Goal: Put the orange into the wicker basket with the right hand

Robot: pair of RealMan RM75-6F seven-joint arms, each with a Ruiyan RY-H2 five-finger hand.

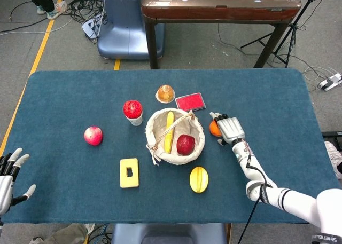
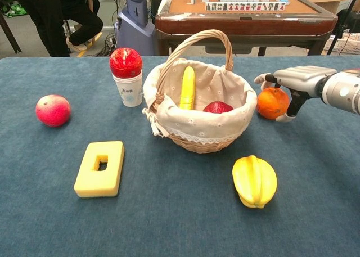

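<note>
Right robot hand spread over the orange, fingers apart, not yet gripping. Orange on the blue counter, just right of the basket, nearer the far edge.

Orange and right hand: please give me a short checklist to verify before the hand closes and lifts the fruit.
1. Right hand is over the orange, fingers spread above it and thumb low at its right side: ok.
2. Fingers are closed on the orange: not ok, it is not yet gripped.
3. Orange rests on the table, just right of the wicker basket: ok.
4. Basket has free room beside the banana and red apple: ok.
5. Basket handle is clear of the path: cannot tell.
6. Left hand is far away at the table's edge: ok.
</note>
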